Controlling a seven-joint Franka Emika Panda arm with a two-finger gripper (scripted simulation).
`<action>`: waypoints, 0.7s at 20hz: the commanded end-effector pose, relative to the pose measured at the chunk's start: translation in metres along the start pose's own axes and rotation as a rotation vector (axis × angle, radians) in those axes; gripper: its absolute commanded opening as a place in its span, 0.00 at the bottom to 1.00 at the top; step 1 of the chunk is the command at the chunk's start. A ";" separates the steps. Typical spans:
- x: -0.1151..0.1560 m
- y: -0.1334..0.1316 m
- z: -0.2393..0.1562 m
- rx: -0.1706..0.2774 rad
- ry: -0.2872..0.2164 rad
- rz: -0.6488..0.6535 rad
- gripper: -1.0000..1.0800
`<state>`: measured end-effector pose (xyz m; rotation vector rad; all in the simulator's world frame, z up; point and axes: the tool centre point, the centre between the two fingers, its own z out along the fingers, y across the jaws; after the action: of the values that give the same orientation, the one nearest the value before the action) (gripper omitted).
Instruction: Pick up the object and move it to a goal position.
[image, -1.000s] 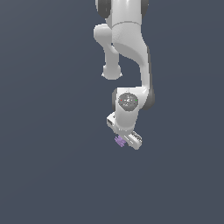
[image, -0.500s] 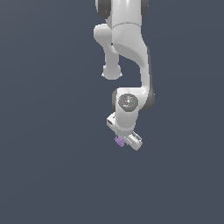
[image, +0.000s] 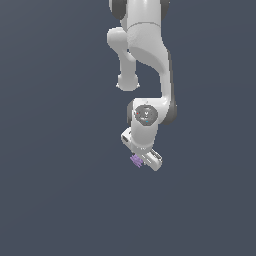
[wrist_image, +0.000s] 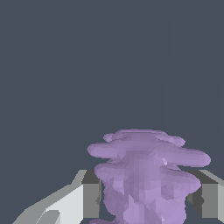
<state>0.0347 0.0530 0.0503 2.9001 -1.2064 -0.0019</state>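
Note:
The object (wrist_image: 146, 175) is a light-purple, lumpy, ridged block that fills the space between my two fingers in the wrist view. One fingertip (wrist_image: 85, 197) presses one side of it and the other fingertip (wrist_image: 208, 197) the opposite side. In the exterior view the object (image: 136, 160) shows as a tiny purple speck beside the white gripper (image: 141, 161), which is shut on it at the low end of the arm. The hand hides the fingertips in that view.
The white Panda arm (image: 145, 55) reaches down from the top of the exterior view. Around it lies a plain dark grey-blue ground (image: 55, 190) with no other objects in sight.
The gripper and the purple object it holds have barely shifted, perhaps slightly upward in the exterior view. The grip is unchanged.

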 end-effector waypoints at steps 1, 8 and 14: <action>0.002 0.001 -0.010 0.001 0.001 0.000 0.00; 0.008 0.010 -0.061 0.001 0.000 0.001 0.00; 0.017 0.021 -0.127 0.001 0.000 0.001 0.00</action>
<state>0.0323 0.0305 0.1594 2.9004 -1.2080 -0.0014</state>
